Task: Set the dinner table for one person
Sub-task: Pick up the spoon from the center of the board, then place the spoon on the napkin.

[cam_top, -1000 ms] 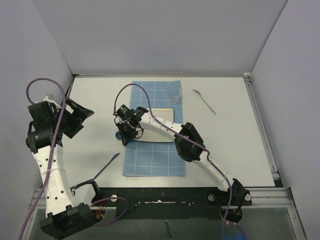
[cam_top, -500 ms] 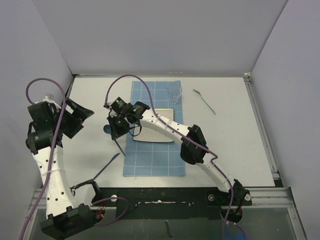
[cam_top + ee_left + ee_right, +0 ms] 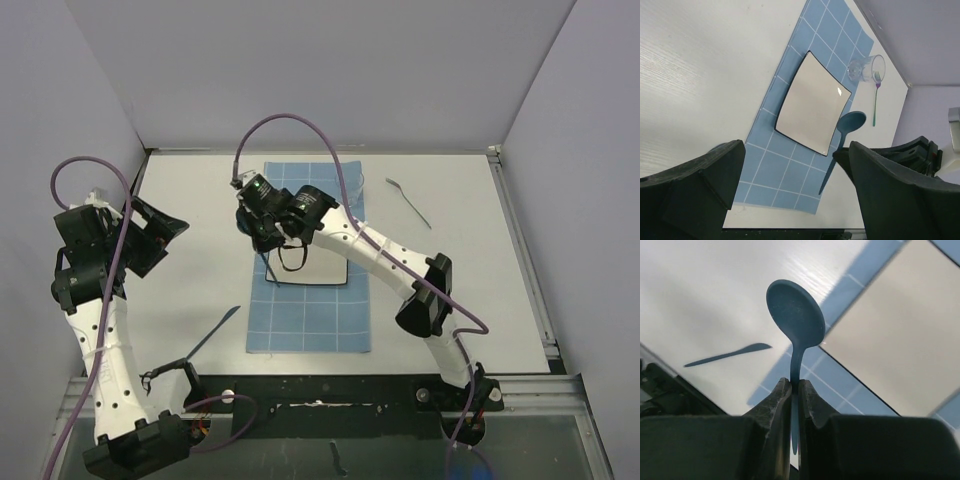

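My right gripper (image 3: 264,240) hangs over the left side of the white square plate (image 3: 318,268) and is shut on the handle of a blue spoon (image 3: 796,315). The spoon's bowl sticks out past the fingertips (image 3: 782,390), above the left edge of the blue gridded mat (image 3: 850,395). My left gripper (image 3: 160,242) is raised at the far left of the dinner table (image 3: 500,230), open and empty. The left wrist view shows a blue spoon (image 3: 850,122) beside the plate (image 3: 812,102), with my right gripper on its handle.
A clear glass (image 3: 867,67) stands at the mat's far right corner, with a purple fork (image 3: 410,203) on the table to its right. A knife (image 3: 215,333) lies near the front, left of the mat (image 3: 310,320). A black rail (image 3: 330,385) runs along the near edge.
The right gripper has carried the spoon from left of the mat to the right and farther back, over the plate's left side. The left arm has not moved.
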Motion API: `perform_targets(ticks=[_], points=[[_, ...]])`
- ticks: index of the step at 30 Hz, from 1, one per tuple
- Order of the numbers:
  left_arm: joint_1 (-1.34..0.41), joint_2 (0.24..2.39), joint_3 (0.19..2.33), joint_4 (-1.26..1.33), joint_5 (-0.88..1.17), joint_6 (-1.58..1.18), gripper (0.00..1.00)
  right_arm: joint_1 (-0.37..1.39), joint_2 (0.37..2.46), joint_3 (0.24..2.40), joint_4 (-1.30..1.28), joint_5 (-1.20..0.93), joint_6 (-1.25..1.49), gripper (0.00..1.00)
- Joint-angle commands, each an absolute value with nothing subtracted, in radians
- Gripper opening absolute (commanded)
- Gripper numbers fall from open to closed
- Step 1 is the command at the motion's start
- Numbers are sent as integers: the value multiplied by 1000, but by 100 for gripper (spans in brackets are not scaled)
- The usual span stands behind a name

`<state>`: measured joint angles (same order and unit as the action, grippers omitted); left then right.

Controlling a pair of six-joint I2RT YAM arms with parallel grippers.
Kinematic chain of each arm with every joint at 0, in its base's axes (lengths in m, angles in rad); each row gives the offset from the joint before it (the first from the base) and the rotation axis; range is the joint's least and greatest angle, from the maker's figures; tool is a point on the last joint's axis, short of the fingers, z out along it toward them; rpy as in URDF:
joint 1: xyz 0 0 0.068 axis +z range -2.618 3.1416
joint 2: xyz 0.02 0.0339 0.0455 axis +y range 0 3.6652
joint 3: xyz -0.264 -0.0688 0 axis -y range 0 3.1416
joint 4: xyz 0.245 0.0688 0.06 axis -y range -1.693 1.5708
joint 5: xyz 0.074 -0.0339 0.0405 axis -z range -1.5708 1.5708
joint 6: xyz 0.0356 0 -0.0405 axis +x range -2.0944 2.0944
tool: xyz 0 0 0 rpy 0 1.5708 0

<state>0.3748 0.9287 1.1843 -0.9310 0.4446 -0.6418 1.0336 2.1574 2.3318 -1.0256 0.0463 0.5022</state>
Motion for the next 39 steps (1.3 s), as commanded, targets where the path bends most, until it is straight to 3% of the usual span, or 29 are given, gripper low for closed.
perform_targets(ticks=[1, 8, 11, 19, 31, 39], points=[[380, 903, 1189, -893, 472, -632, 84, 994, 2051, 2255, -1159, 350, 495, 0], [379, 907, 1187, -886, 478, -635, 84, 962, 2060, 2217, -1453, 746, 635, 0], [380, 911, 1183, -884, 478, -635, 84, 918, 2047, 2166, -1477, 750, 688, 0], [379, 919, 1191, -892, 470, -628, 84, 753, 1790, 1830, -1086, 488, 614, 0], [376, 951, 1221, -901, 453, -612, 84, 382, 1806, 2045, -1196, 308, 456, 0], [375, 963, 1222, -904, 438, -603, 84, 166, 1598, 1600, -892, -51, 606, 0]])
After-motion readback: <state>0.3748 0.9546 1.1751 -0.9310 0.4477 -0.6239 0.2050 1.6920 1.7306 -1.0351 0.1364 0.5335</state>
